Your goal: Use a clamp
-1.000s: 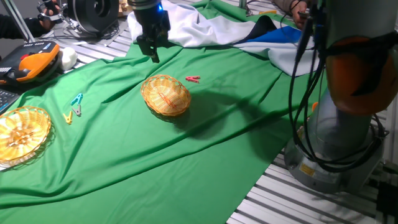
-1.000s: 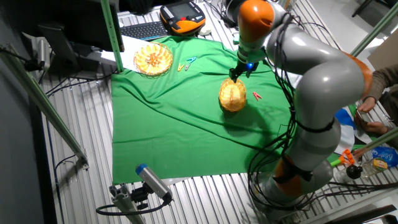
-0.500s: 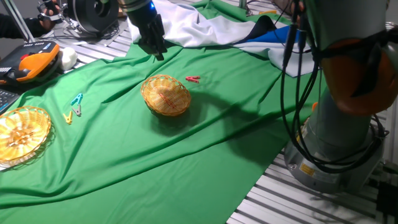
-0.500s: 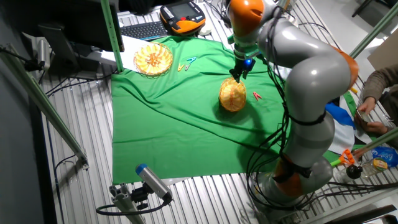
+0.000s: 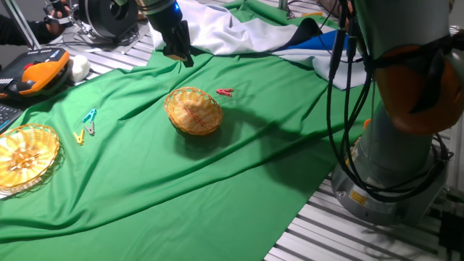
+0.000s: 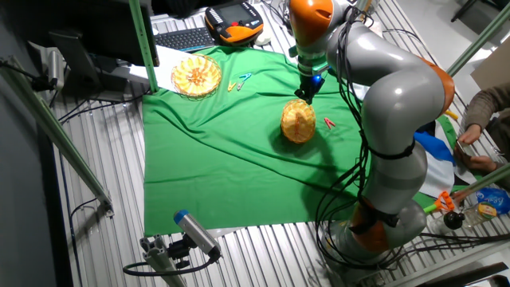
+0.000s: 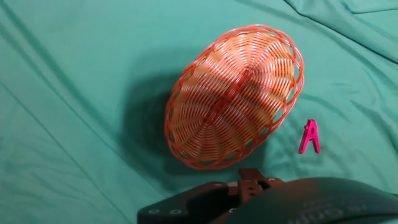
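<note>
Clamp point(image 5: 225, 92) lies flat on green cloth point(image 5: 217, 174), just beside overturned basket point(image 5: 193, 110), to its right in hand view. Long axis points roughly toward you in hand view. Jaws: almost shut. You need not cross over basket.

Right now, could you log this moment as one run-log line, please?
gripper: raised, empty, almost shut | clamp: on cloth beside upturned basket | grasp: not begun

The gripper point(image 5: 180, 55) has apparently stayed at about the same height, near the basket point(image 5: 193, 110).

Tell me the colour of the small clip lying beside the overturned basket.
Red; the clip shows best in the hand view.
</note>
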{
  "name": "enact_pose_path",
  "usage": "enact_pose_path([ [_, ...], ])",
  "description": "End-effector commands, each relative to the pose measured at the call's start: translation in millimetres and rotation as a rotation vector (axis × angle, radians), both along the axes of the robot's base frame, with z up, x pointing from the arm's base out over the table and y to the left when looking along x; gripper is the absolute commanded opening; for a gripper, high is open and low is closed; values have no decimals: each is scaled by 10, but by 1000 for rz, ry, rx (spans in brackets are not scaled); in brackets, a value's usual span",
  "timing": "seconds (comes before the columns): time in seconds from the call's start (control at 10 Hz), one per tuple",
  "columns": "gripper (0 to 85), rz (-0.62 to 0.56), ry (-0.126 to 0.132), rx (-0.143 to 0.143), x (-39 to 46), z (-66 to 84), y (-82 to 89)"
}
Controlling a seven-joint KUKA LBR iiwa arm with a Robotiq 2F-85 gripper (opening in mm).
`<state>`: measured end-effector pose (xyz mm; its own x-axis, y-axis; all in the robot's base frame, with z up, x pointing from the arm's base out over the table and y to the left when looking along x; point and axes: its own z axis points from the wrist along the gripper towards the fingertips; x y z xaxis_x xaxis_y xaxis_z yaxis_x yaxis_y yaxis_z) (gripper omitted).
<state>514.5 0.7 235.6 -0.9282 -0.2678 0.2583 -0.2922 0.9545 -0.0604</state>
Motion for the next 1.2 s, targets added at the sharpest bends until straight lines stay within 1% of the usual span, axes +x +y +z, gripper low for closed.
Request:
enact_pose_path([
  [0.0, 0, 1, 0, 0, 0, 0, 1],
  [0.3, 0, -10, 2, -2, 1, 0, 1],
  [0.6, 0, -41, -6, -8, 1, 0, 1],
  [0.7, 0, -53, -16, -10, 1, 0, 1],
  [0.8, 0, -62, -49, -8, 1, 0, 1],
  [0.9, 0, -61, -88, 0, 1, 0, 1],
  [1.0, 0, -68, -96, 47, 1, 0, 1],
  [1.1, 0, -80, -92, 61, 1, 0, 1],
])
